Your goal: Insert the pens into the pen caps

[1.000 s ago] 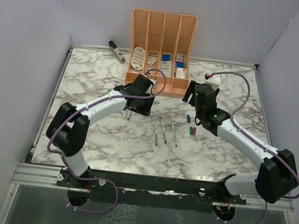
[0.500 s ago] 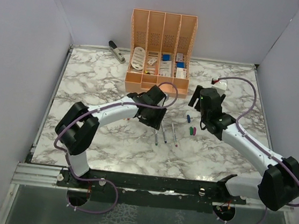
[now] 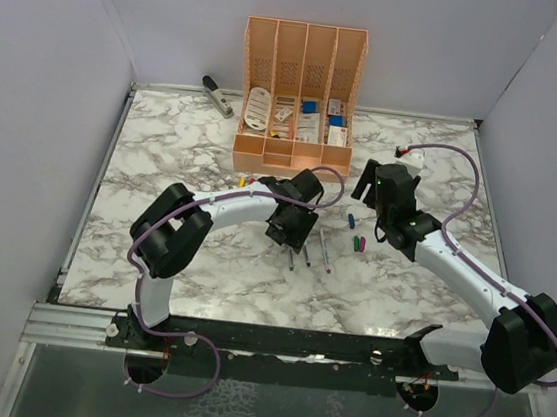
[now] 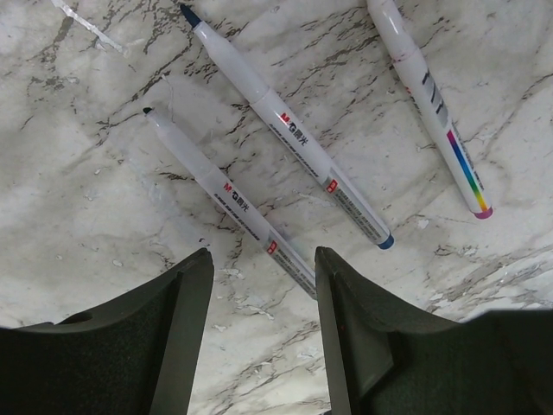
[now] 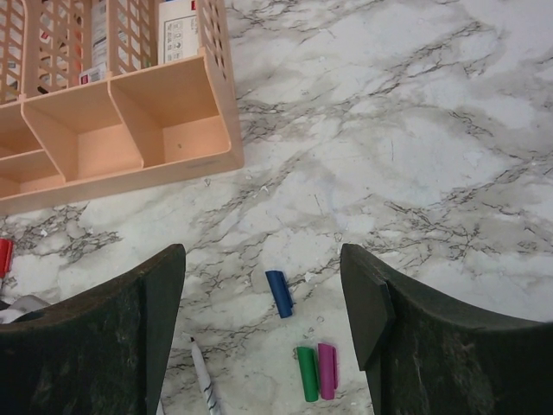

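My left gripper (image 4: 261, 259) is hovering, jaws parted, empty.
I'm lining up on the thin grey-white dark-tipped marker pen (image 4: 226, 197) to grasp it; right gripper (image 5: 261, 255), likewise spread, is facing the stubby blue plastic cap (image 5: 278, 293).

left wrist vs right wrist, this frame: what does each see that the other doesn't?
Left wrist only: three uncapped pens, the dark-tipped pen, the blue-tipped pen and the magenta-ended pen. The dark-tipped one's back end points into the gap of the open left gripper.
Right wrist only: the blue cap, the green cap and magenta cap side by side, and the orange organizer, above the open right gripper.
Both: the marble table. The right wrist also catches a pen tip; which pen, I cannot tell.
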Controlling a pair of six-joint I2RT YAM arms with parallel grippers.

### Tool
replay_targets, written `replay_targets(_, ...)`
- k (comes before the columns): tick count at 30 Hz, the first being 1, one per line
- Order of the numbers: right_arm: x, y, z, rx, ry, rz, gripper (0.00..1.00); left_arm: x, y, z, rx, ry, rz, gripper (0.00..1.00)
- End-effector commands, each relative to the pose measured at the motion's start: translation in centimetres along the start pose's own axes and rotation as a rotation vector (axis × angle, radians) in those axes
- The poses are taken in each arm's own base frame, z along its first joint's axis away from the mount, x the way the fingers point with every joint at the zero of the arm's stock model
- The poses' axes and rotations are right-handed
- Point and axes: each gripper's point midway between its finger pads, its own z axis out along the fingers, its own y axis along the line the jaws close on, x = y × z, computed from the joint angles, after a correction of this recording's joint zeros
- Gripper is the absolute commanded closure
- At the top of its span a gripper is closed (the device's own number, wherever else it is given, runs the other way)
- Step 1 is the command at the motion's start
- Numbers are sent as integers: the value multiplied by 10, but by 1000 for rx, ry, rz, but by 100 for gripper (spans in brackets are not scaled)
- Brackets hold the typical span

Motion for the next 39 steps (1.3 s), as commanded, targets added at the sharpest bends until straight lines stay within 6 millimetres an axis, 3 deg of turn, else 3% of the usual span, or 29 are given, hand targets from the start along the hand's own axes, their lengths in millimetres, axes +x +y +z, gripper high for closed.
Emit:
replay_targets(1,-10,5,-2,-37,-23,8,29,3,5,6,-42,28,-5,47)
replay_targets(13,-19,2,-8,-37,-50,24,29,15,21,31,-107,85,23,48)
replay_targets(19,-23,-4,-14,-22,-70,34,29,24,43,42,-199,108,50,68)
replay_targets(25,-23,-5,-13,-17,-72,40,29,28,70,49,-331,115,87,73)
replay_targets(33,-21,-5,-10,-9,-62,41,29,13,93,48,-448,87,151,74)
replay_targets(39,-1,-14,-9,36,25,0,29,21,84,46,-366,111,125,66)
